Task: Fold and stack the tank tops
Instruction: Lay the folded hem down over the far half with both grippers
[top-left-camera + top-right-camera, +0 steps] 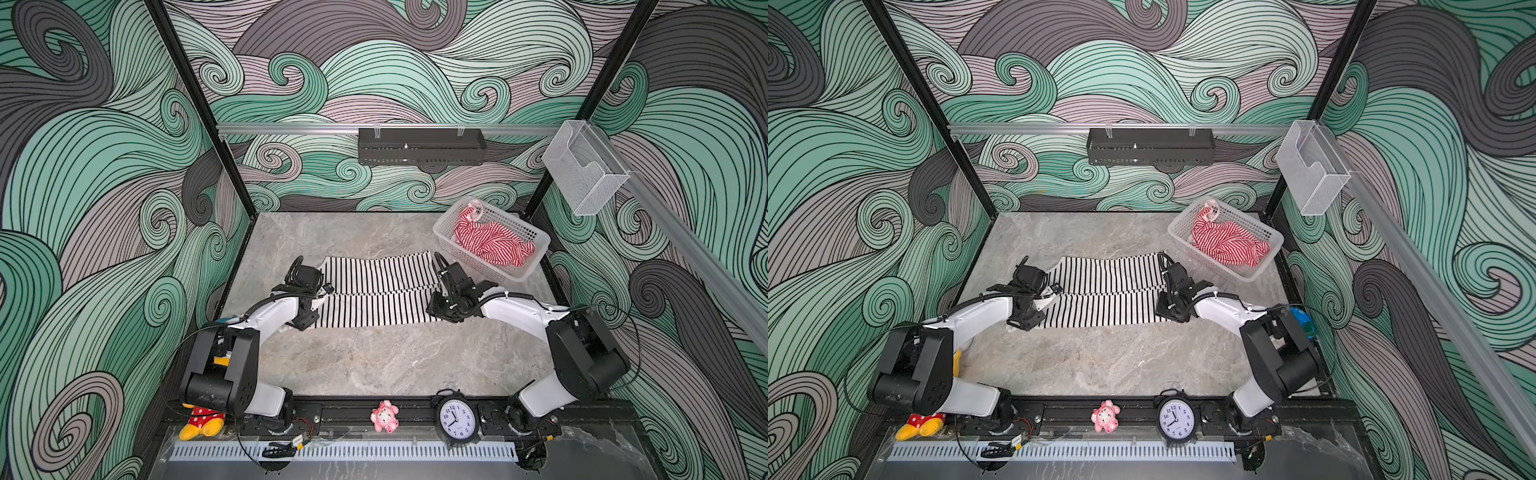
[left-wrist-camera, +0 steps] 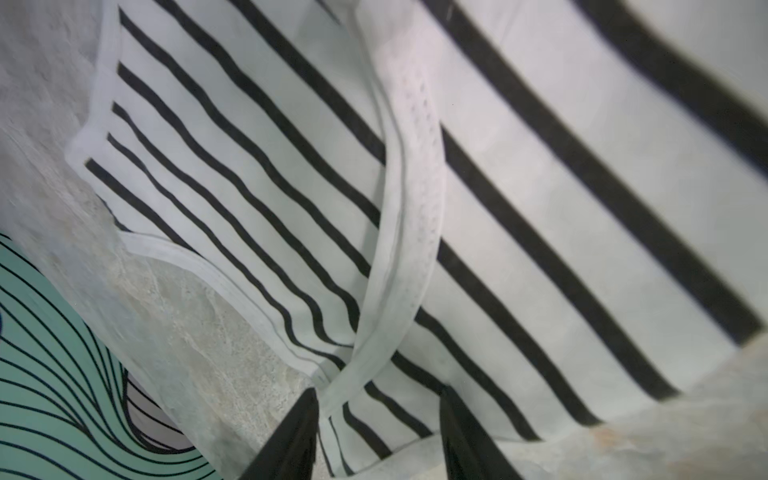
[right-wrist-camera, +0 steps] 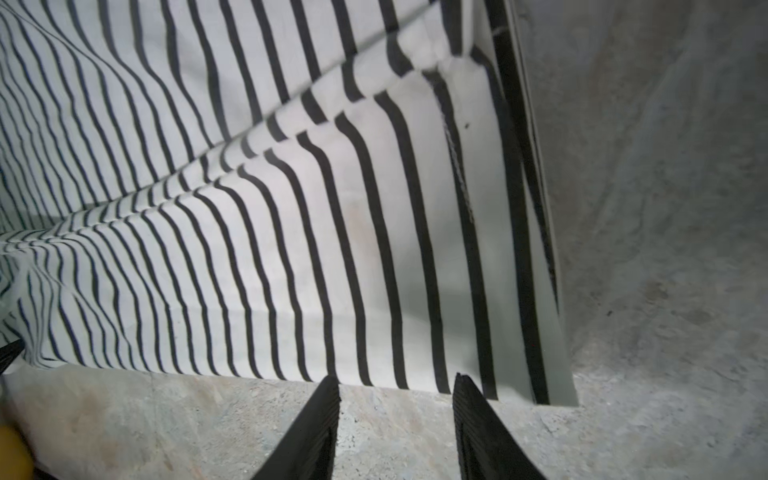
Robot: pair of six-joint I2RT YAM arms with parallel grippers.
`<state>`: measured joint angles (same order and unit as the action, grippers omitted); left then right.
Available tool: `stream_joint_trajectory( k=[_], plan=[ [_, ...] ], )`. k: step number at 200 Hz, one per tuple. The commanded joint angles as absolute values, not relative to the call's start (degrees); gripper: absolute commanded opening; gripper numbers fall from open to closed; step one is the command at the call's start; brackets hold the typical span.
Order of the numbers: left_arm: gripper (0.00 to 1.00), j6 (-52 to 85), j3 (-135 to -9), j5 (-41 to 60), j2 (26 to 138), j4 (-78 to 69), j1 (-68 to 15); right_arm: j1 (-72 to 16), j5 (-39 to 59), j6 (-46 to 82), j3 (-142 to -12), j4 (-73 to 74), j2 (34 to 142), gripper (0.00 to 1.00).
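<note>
The black-and-white tank top [image 1: 376, 291] [image 1: 1104, 291] lies spread across the middle of the table, with a lengthwise fold line along it. My left gripper [image 1: 321, 297] [image 1: 1050, 297] is at its left end. In the left wrist view it [image 2: 380, 399] is open, its fingers astride the pale-trimmed strap end [image 2: 374, 357]. My right gripper [image 1: 436, 316] [image 1: 1163, 313] is at the top's near right corner. It [image 3: 395, 386] is open over bare table, just short of the striped hem [image 3: 374, 332]. The red-and-white tank top [image 1: 492, 243] [image 1: 1229, 243] lies crumpled in the basket.
A white mesh basket [image 1: 532, 266] stands at the back right. Along the front rail are an alarm clock [image 1: 456, 419], a pink toy [image 1: 384, 415] and a red polka-dot plush [image 1: 203, 422]. A black tray [image 1: 422, 145] and a clear holder [image 1: 586, 166] hang on the rails.
</note>
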<state>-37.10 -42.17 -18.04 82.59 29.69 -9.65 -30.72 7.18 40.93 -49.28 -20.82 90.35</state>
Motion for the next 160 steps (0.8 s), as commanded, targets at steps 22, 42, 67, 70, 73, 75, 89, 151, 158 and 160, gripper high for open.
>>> stream_joint_trajectory(
  k=[22,42,67,70,73,75,89,151,158,160],
  plan=[
    [0.49,-41.29,-40.87,-16.43,88.68,25.32,-5.00,-32.36,4.34,41.75,-47.99,-20.92,92.58,0.48],
    [0.47,-42.07,-41.67,-16.08,90.68,25.83,-3.63,-33.52,1.93,41.75,-48.08,-23.39,93.00,0.48],
    [0.47,-42.76,-41.76,-13.95,90.03,28.06,-3.34,-33.99,-0.32,42.25,-47.14,-26.55,93.30,0.49],
    [0.47,-42.86,-41.75,-13.89,90.00,28.18,-3.34,-34.01,-0.77,42.48,-46.88,-27.02,93.22,0.49],
    [0.47,-43.01,-41.67,-13.89,90.00,28.33,-3.34,-34.08,-1.05,42.65,-46.75,-27.48,93.18,0.49],
    [0.47,-43.10,-41.60,-13.89,90.00,28.37,-3.30,-34.12,-1.23,42.70,-46.58,-27.74,93.12,0.49],
    [0.47,-44.03,-41.02,-13.97,90.00,28.52,-3.17,-34.26,-1.72,43.27,-45.12,-28.83,92.21,0.49],
    [0.45,-50.51,-37.91,-10.45,87.19,33.71,-2.72,-38.78,1.10,49.89,-34.47,-29.56,82.39,0.49],
    [0.44,-51.35,-37.95,-10.31,86.97,34.83,-2.72,-39.58,1.26,50.70,-33.82,-29.87,81.43,0.49],
    [0.43,-51.57,-37.96,-10.25,86.94,35.27,-2.72,-39.70,1.29,50.75,-33.79,-29.92,81.32,0.49]
  ],
)
